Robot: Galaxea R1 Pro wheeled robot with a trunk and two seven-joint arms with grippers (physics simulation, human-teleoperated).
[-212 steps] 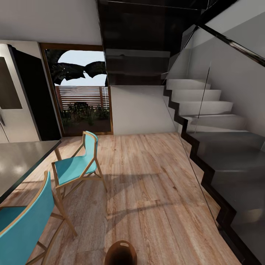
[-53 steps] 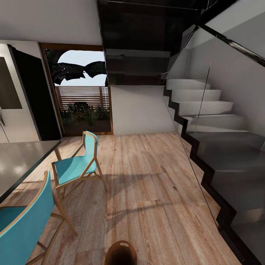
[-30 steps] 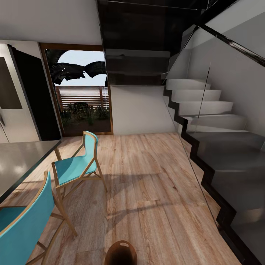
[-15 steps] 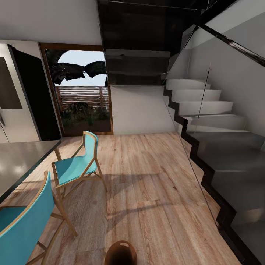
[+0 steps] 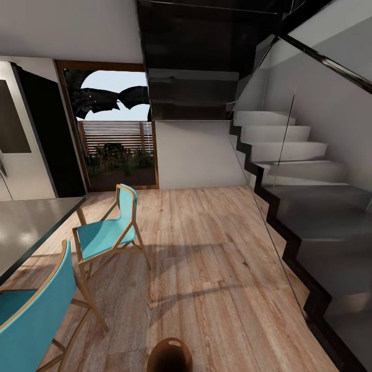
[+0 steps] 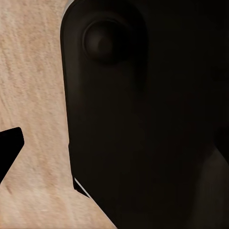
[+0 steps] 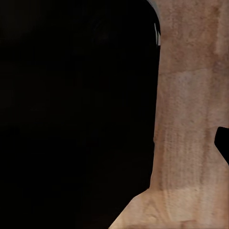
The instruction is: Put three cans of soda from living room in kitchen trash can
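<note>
The tash can (image 5: 169,356), a small brown bucket with a slot cut-out near its rim, stands on the wood floor at the bottom middle of the head view, close in front of me. The cans of soda are out of view. In the left wrist view one black fingertip (image 6: 8,145) pokes in at the picture's edge over the floor, beside my dark body (image 6: 143,119). The right wrist view likewise has one black fingertip (image 7: 223,143) at its edge next to my dark body (image 7: 71,105). Nothing shows between the fingers.
A steel fridge (image 5: 20,150) stands at the far left. A grey table (image 5: 26,227) with two turquoise chairs (image 5: 106,235) (image 5: 31,320) takes up the left side. Stairs (image 5: 310,206) behind a glass panel line the right. A glass door (image 5: 116,150) lies ahead across the wood floor (image 5: 206,258).
</note>
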